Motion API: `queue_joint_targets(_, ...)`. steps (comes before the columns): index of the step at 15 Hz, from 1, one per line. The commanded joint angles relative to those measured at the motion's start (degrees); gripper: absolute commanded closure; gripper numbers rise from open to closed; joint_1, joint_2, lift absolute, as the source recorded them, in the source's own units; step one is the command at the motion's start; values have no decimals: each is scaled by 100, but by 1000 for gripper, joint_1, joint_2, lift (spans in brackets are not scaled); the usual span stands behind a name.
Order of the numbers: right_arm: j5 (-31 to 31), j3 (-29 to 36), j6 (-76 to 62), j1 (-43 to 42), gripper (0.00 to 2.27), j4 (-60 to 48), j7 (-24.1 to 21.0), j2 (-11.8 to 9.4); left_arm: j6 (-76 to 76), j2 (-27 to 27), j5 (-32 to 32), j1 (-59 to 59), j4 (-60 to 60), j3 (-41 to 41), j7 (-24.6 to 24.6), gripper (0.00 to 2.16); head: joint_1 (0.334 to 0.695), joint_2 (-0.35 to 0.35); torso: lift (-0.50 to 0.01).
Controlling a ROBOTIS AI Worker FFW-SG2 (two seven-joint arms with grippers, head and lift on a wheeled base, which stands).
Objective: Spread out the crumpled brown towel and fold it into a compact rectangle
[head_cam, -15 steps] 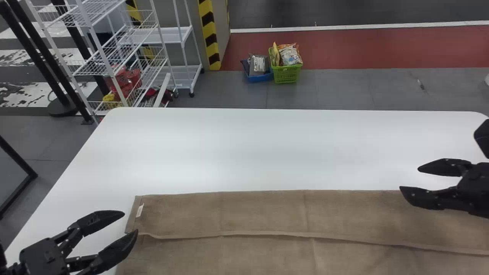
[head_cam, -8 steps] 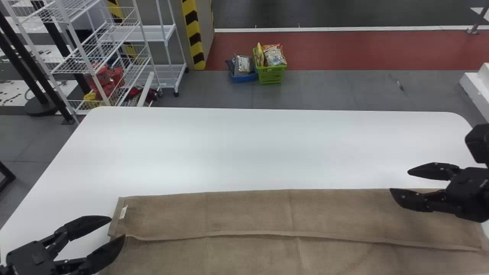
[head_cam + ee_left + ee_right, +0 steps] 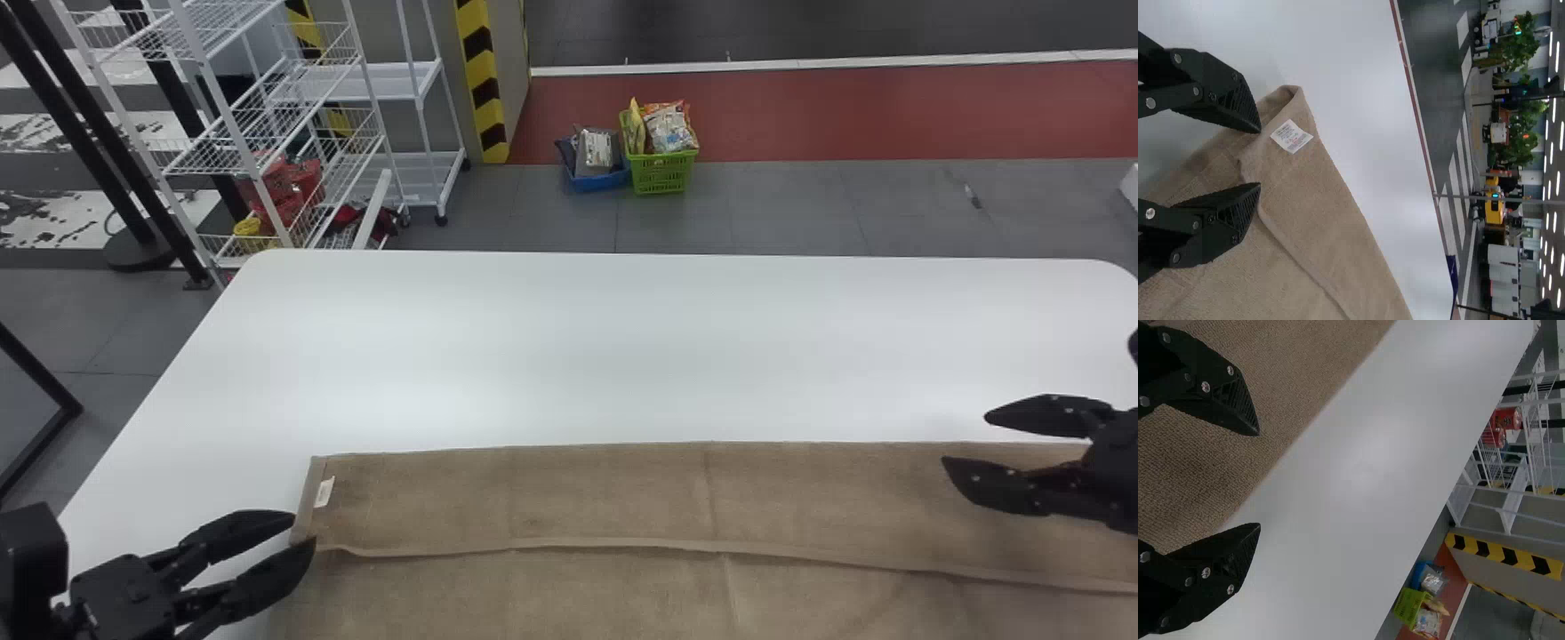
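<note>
Jaws, left gripper (image 3: 303, 530): parted, grasping nothing, beside the towel's left end near the strip's hem.
Jaws, right gripper (image 3: 965, 437): parted and unloaded, spanning the far edge, one finger over cloth, the other over tabletop.
Brown towel (image 3: 533, 498): spread wide across the near part of the white table (image 3: 622, 347); tag (image 3: 325, 492) at its far left corner.
Hem (image 3: 622, 543): runs lengthwise on the cloth, slightly wavy; the far strip appears already folded over.
Step in hand, as judged: setting both grippers for the next lengthwise fold.
Good grip: pinch every layer at matching points, close to the ends.
Good carry: raise both sides together, evenly taut, then lower towards the robot, edges parallel.
Risk: catching only the top layer would drag the strip askew.
</note>
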State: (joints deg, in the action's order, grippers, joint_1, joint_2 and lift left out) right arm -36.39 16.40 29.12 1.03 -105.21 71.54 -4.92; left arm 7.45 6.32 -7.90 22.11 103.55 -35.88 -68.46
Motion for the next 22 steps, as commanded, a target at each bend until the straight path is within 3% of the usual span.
queue_joint_targets(1,0,4,-33,20,410,0,1,0,25,1,-28,-14,-10,20,8,785,695,125,-127)
queue_joint_targets(6,105,13,-103,29,410,26,1,0,25,10,-63,-49,-37,2,17,788,695,128,-127)
queue_joint_targets(7,114,-49,-103,38,410,-18,53,0,25,1,-63,-49,-10,-7,-9,913,695,129,-127)
queue_joint_targets(9,-9,-418,-490,301,397,-360,387,-9,42,-17,-63,-41,34,-33,-71,1001,695,141,-127)
queue_joint_targets(11,-545,-981,-561,530,397,-800,679,-18,42,-17,-63,-14,78,-42,-80,1001,695,175,-127)
queue_joint_targets(15,-1169,-1939,-86,556,397,-1310,679,-123,165,-26,-71,21,192,-51,-167,1001,695,285,-127)
queue_joint_targets(22,-1608,-2817,811,187,404,-1310,679,-246,183,-43,-80,74,289,-60,-238,1001,695,328,-127)
